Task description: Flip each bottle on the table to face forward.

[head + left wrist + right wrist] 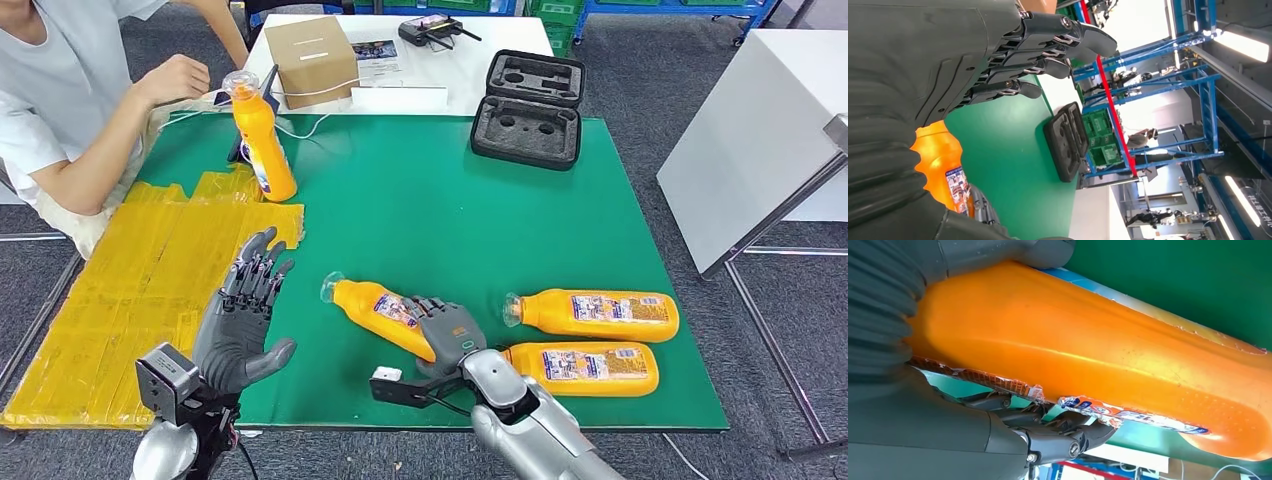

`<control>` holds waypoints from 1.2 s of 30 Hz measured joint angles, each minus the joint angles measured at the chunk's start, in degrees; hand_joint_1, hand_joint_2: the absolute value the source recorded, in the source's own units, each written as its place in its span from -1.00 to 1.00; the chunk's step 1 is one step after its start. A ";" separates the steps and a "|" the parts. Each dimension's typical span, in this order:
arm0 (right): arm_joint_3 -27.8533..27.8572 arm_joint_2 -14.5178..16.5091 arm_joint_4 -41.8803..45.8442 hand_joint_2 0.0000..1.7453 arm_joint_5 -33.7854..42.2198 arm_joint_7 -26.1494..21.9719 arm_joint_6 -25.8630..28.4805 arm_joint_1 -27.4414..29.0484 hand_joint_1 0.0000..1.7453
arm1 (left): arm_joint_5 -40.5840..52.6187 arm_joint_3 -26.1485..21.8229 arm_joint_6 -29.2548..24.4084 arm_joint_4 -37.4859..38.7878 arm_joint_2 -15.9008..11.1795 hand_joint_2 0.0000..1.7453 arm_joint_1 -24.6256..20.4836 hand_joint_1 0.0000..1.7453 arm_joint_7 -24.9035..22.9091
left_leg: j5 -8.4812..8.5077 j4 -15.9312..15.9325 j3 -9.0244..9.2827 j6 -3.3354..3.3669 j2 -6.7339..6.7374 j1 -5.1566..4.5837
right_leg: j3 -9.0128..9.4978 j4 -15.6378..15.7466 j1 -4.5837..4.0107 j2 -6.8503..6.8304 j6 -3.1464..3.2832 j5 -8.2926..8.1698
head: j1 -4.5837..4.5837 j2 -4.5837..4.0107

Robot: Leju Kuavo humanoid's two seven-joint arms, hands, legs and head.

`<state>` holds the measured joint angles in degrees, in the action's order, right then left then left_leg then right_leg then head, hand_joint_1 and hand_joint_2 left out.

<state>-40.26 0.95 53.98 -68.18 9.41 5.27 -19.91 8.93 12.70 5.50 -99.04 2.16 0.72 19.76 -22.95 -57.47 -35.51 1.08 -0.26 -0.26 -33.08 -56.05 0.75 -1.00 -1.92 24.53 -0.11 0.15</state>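
Note:
Three orange bottles lie on the green table [420, 200]. My right hand [447, 330] grips the base of the leftmost lying bottle [375, 308], its cap pointing left; the right wrist view shows this bottle [1108, 355] filling the palm, fingers [1063, 440] curled under it. Two more lying bottles sit to the right, one [595, 314] above the other [583, 368], labels up. A fourth bottle [262, 138] stands upright at the far left. My left hand [245, 315] hovers open above the table's left side, fingers [1048, 47] spread, holding nothing.
A person's hand [175, 78] rests near the upright bottle. Yellow sheeting [130, 300] covers the table's left part. An open black foam case [530, 110] lies at the far right of the mat. A cardboard box [312, 58] stands on the white table behind.

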 joint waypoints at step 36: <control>14.24 4.01 14.47 1.00 0.34 -9.20 30.79 10.00 1.00 | -0.76 1.56 0.43 0.50 0.17 1.00 -0.03 -1.00 -0.50 | 0.09 -0.04 -0.86 0.04 -0.09 -0.03 | -0.17 -0.05 0.03 -0.03 -0.23 -0.14 | 0.00 0.00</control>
<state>-26.02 4.96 68.44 -67.83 0.21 36.06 -9.91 8.16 14.26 5.93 -98.55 2.34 0.69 19.26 -22.86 -57.50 -36.37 1.12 -0.35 -0.30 -33.25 -56.10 0.78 -1.03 -2.15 24.40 -0.10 0.15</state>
